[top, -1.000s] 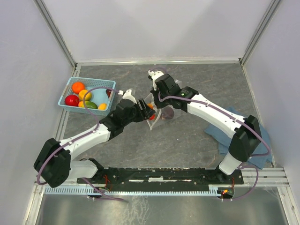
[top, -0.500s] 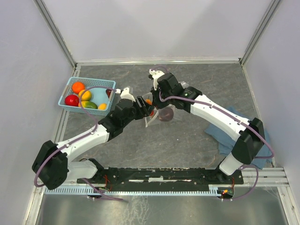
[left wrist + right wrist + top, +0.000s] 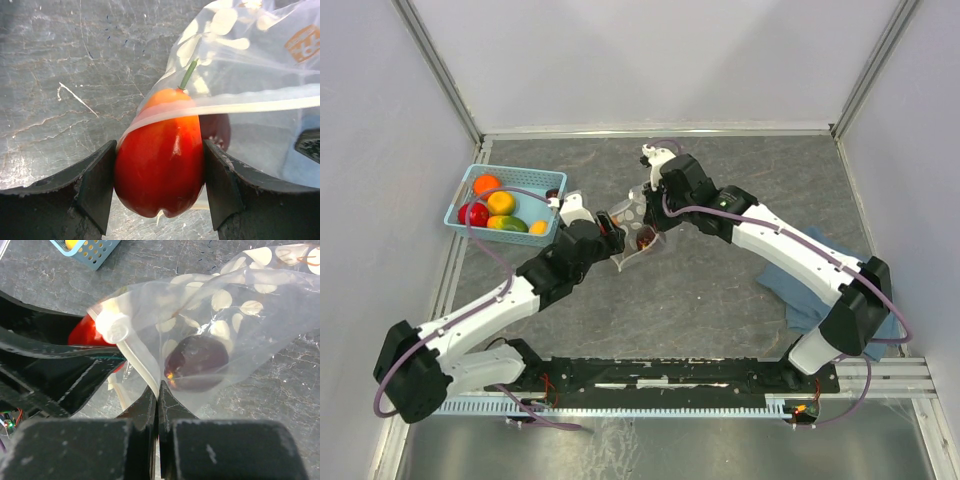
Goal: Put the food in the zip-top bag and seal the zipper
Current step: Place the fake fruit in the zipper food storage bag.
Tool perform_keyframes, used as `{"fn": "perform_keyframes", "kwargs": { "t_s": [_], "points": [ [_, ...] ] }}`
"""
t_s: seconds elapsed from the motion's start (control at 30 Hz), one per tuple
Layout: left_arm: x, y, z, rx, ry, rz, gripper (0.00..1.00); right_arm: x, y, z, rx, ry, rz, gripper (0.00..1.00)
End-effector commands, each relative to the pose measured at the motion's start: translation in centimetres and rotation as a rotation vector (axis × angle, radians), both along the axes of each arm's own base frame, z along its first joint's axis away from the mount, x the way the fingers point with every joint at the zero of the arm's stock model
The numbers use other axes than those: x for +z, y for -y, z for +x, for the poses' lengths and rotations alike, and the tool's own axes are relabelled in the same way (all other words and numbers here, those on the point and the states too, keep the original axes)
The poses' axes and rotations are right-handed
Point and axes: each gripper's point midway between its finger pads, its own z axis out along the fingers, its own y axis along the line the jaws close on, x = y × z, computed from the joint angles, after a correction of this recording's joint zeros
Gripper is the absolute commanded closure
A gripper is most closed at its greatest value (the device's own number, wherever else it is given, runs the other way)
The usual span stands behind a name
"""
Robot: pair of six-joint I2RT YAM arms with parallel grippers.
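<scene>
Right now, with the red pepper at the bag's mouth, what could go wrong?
The red pepper is only partly past the zipper; if the left pincer lets go now, it may slip back out. The right pincer pinches just a thin edge of the zip-top bag, so a push could tug the floppy plastic free.

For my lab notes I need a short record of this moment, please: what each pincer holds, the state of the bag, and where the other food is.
left pincer: shut on red fruit, stem end inside the bag mouth
right pincer: shut on the edge of the zip-top bag
inside bag: one dark purple fruit
zipper: unsealed, its strip lies across the red fruit
basket: holds more toy fruits, far left
blue cloth: beside the right arm
</scene>
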Motion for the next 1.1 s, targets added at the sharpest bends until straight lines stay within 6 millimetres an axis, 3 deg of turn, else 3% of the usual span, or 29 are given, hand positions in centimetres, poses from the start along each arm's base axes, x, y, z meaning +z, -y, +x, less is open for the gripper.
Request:
{"fn": "perform_keyframes", "kwargs": {
  "t_s": [0.0,0.4,0.67,0.93,1.07],
  "points": [
    [2.9,-0.4,-0.2,-0.023,0.077,-0.002,0.73,1.6,-1.2,0.0,0.018,0.017,0.087,0.98],
    [4.4,3.0,-2.2,-0.245,0.092,-0.099,0.69,0.7,-2.6,0.2,0.031,-0.021,0.123,0.98],
    [4.5,3.8,-3.4,-0.340,0.105,-0.100,0.68,0.6,-2.6,0.5,0.024,-0.016,0.114,0.98],
    [3.0,1.1,-4.5,-0.262,0.042,-0.059,0.68,0.3,-1.2,1.1,-0.020,0.017,0.059,0.98],
    [4.1,1.2,-5.7,-0.304,0.057,-0.099,0.68,0.1,-1.1,1.3,-0.026,0.019,0.048,0.98]
  ]
}}
